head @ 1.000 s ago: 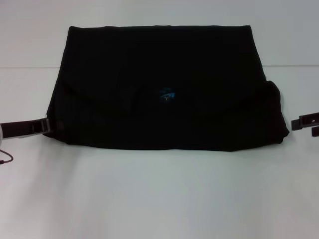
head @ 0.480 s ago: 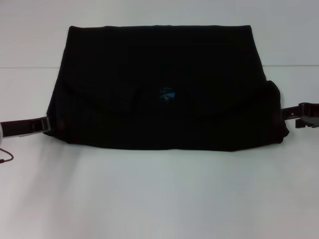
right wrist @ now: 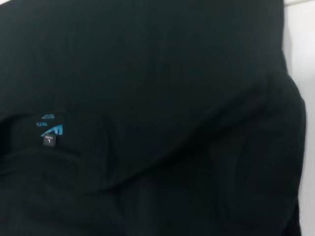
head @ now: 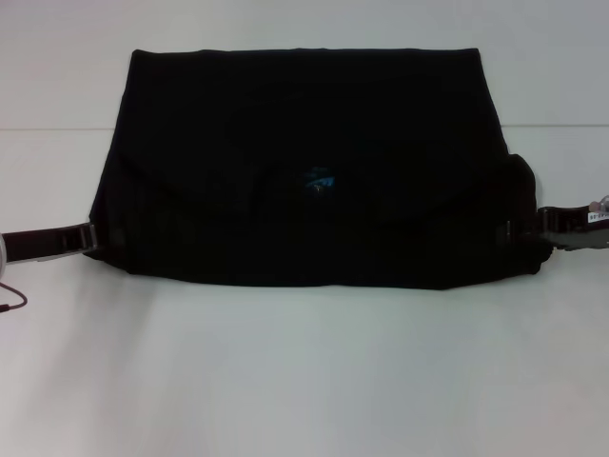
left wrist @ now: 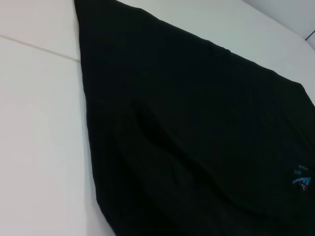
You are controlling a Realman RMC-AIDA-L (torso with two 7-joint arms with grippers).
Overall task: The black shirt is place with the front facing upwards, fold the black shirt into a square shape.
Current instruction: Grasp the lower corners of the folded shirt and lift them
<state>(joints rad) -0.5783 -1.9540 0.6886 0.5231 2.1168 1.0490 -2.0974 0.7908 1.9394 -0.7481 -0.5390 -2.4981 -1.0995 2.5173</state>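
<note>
The black shirt lies folded over on the white table, wide and roughly trapezoid in the head view. Its small blue neck label faces up near the middle; the white lettering shows in the right wrist view. My left gripper is at the shirt's near left corner, against the cloth. My right gripper is at the shirt's near right edge, against the bulging fold. The left wrist view shows the shirt with the label. The right wrist view is filled by the shirt and its label.
A thin seam crosses the table behind the shirt's sides. A thin red cable hangs by my left arm at the left edge. White table surface lies in front of the shirt.
My right gripper has moved left from the frame's edge up to the shirt's right edge. My left gripper and the shirt have stayed put.
</note>
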